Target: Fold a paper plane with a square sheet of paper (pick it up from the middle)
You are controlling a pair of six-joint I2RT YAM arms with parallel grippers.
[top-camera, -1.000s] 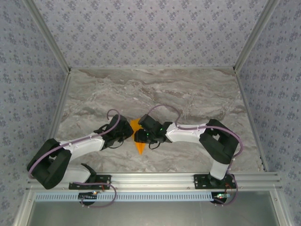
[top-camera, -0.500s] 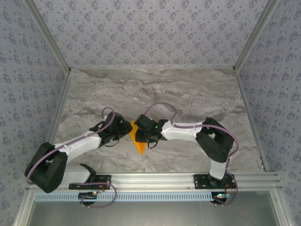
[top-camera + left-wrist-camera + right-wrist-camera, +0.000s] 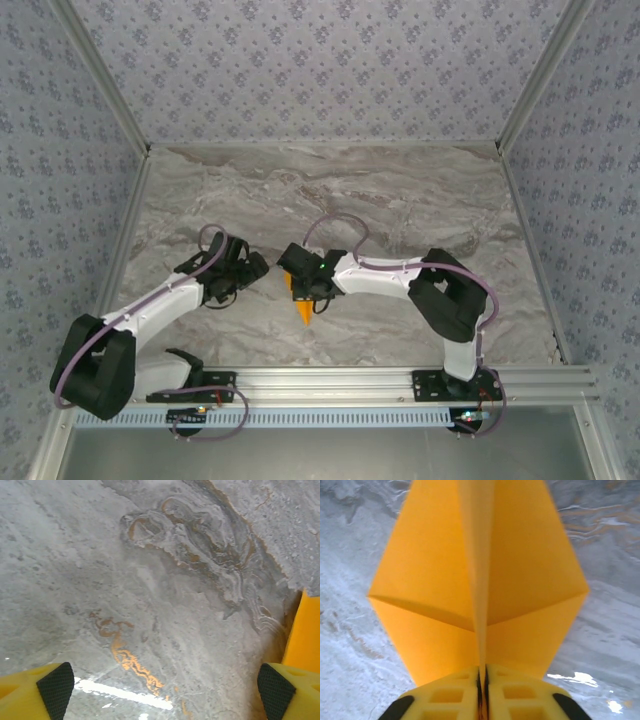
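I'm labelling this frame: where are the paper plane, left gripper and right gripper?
paper plane (image 3: 427, 580): right wrist view, the flap left of the crease.
left gripper (image 3: 165, 687): left wrist view, midway between its fingertips.
right gripper (image 3: 482, 680): right wrist view, midway between its fingertips.

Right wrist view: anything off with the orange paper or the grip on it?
Nothing stands out. The right pincer is shut on the centre crease of the paper plane, whose wings spread evenly to both sides with no tear showing. The left pincer is open over the table, not holding the paper.
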